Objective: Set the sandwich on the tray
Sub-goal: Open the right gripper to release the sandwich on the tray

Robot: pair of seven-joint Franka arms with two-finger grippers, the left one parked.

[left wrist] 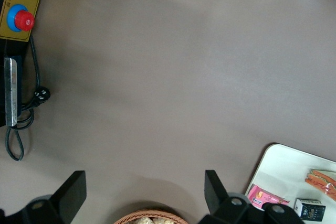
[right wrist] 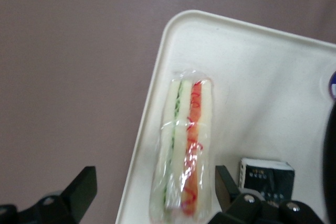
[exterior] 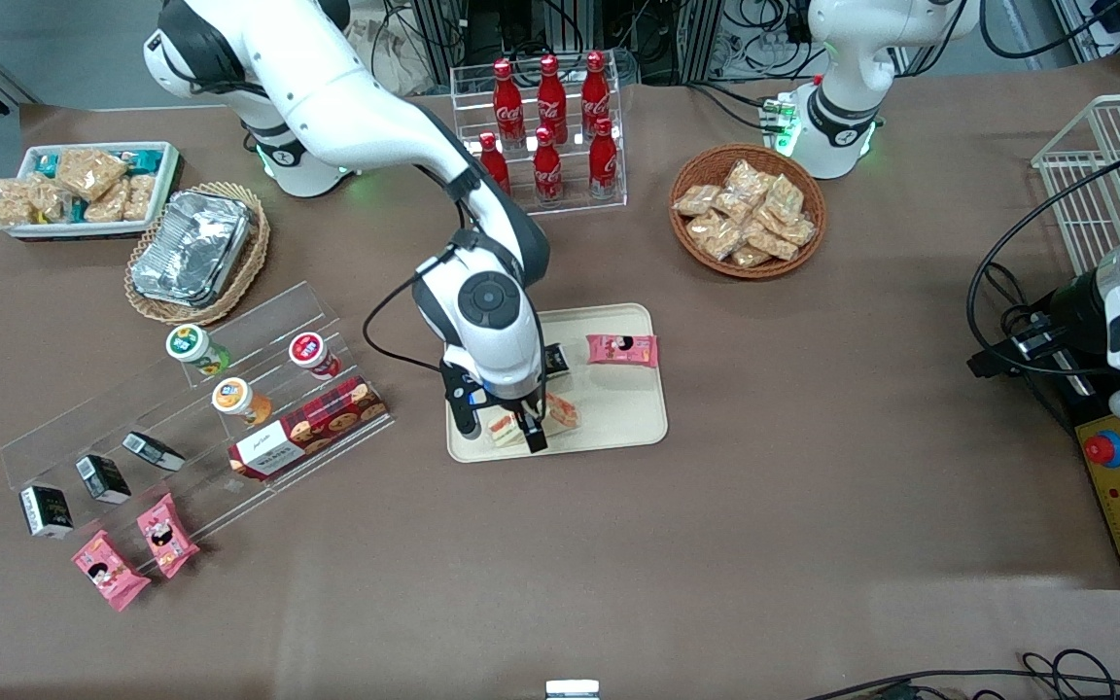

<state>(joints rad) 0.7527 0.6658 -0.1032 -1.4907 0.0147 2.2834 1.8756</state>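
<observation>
The sandwich (exterior: 565, 411), a clear-wrapped wedge with pale bread and red and green filling, lies on the cream tray (exterior: 618, 413) near the tray's rim on the working arm's side. My right gripper (exterior: 500, 426) hangs just above it, open. In the right wrist view the sandwich (right wrist: 186, 150) lies between the spread fingers (right wrist: 84, 187) without touching them, and the gripper (right wrist: 155, 176) is low over the tray (right wrist: 252, 77). The sandwich (left wrist: 321, 179) and tray (left wrist: 283, 163) also show in the left wrist view.
On the tray lie a pink snack packet (exterior: 622, 350) and a small black carton (exterior: 556, 360). A stepped acrylic shelf (exterior: 229, 389) with cups and boxes stands beside the tray toward the working arm's end. A cola bottle rack (exterior: 548, 126) and snack basket (exterior: 747, 209) stand farther from the camera.
</observation>
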